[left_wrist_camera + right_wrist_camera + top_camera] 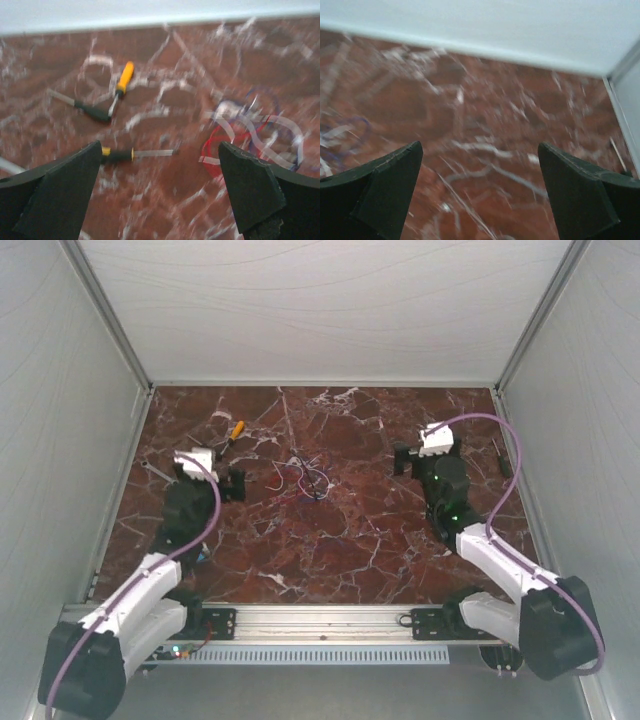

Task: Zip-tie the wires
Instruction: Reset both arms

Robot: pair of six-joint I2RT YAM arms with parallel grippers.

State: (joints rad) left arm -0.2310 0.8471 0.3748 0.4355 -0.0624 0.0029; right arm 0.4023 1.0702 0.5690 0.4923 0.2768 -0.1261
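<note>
Top external view: the wires lie as a small loose tangle of red, blue-purple and whitish strands on the red-brown marble tabletop. They are about midway between its left and right edges and a little nearer to the far edge. The left gripper stands to the left of the tangle and the right gripper to the right of it, both near but apart from it.

In the left wrist view the left gripper has its jaws wide apart, with nothing held between them. The wires appear blurred, just beyond the finger on the picture's right. Toward the far-left corner lies a yellow-handled screwdriver, and a second small tool lies closer to the fingers.

In the right wrist view the right gripper is also spread wide over bare marble. Some bluish strands of the wires show at the left border.
</note>
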